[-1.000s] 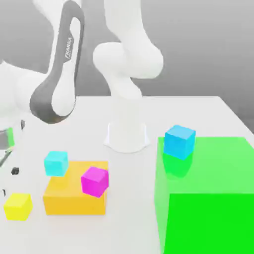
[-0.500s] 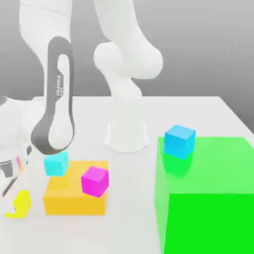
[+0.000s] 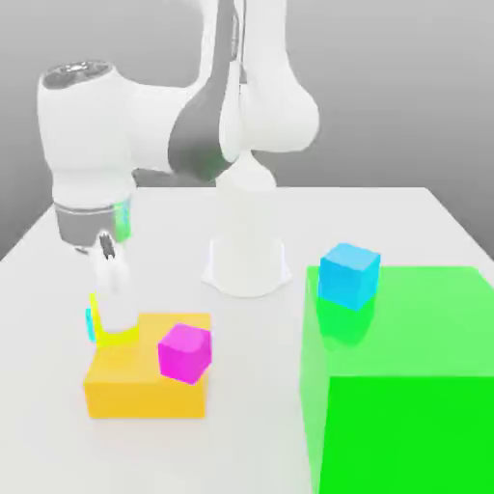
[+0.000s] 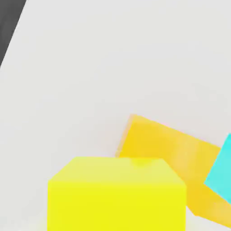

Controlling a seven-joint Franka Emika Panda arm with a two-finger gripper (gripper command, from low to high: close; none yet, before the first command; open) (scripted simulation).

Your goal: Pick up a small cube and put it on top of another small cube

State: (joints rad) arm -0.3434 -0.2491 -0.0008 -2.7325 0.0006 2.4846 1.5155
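Note:
My gripper (image 3: 113,321) is shut on the small yellow cube (image 3: 124,336), held just over the far left corner of the orange block (image 3: 145,381). In the hand view the yellow cube (image 4: 117,194) looms close to the camera. The pale cyan cube (image 3: 89,326) shows as a thin sliver behind my fingers (image 3: 115,289) and the yellow cube. In the hand view the cyan cube (image 4: 221,173) lies off to one side of the yellow cube, on the orange block (image 4: 167,146). I cannot tell whether the two cubes touch.
A magenta cube (image 3: 184,352) rests tilted on the orange block. A large green block (image 3: 405,386) fills the exterior view's right, with a sky-blue cube (image 3: 349,274) on its far corner. The arm's white base (image 3: 247,260) stands mid-table.
The yellow cube left the table at the front left. My gripper carried it up and toward the cyan cube, and the arm swung round to stand upright over the orange block.

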